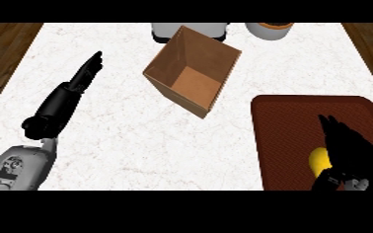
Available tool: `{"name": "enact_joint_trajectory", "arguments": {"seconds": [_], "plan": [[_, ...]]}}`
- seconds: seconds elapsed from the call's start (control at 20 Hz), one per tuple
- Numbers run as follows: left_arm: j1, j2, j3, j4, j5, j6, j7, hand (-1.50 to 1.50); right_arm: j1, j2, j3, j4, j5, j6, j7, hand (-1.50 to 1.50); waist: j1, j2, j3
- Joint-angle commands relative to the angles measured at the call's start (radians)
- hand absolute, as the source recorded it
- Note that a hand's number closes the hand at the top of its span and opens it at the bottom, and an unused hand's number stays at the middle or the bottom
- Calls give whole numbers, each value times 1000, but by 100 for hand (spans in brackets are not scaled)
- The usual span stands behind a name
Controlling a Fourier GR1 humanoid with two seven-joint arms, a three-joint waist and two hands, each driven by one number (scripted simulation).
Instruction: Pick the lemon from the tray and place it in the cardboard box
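White marble counter (pixel 116 128) runs between wooden edges. On it, low at the right, the right hand (pixel 348 148) lies over the lemon (pixel 317 160). Its fingers look stretched forward rather than curled, so it seems to hold nothing yet. The lemon sits on the dark red tray (pixel 284 138), partly hidden under that hand. The cardboard box (pixel 197 44) stands open, well apart, up and left of it. The left hand (pixel 86 73) rests straight-fingered at the left. By my reading, grasp, lift, carry and release all remain.
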State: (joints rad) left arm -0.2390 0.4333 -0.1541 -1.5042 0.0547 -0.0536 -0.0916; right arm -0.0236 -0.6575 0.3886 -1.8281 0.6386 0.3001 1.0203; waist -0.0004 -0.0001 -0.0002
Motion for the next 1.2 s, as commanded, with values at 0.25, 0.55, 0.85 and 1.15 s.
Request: {"name": "enact_joint_trajectory", "arguments": {"seconds": [0.25,0.55,0.85,1.15], "plan": [[48,-35,52,-94,-36,-53,51,0,6,133,-44,114,98,24,-36,-150,2,-1,0],[37,-73,73,6,-79,-75,-23,0,11,141,-95,168,145,64,-60,-150,0,0,0],[16,-103,102,-25,-98,-108,33,0,77,165,-148,229,205,3,-179,-150,-2,0,0],[-3,-128,116,-72,-113,-105,88,0,101,134,-159,253,217,7,-336,150,-3,0,0]]}}
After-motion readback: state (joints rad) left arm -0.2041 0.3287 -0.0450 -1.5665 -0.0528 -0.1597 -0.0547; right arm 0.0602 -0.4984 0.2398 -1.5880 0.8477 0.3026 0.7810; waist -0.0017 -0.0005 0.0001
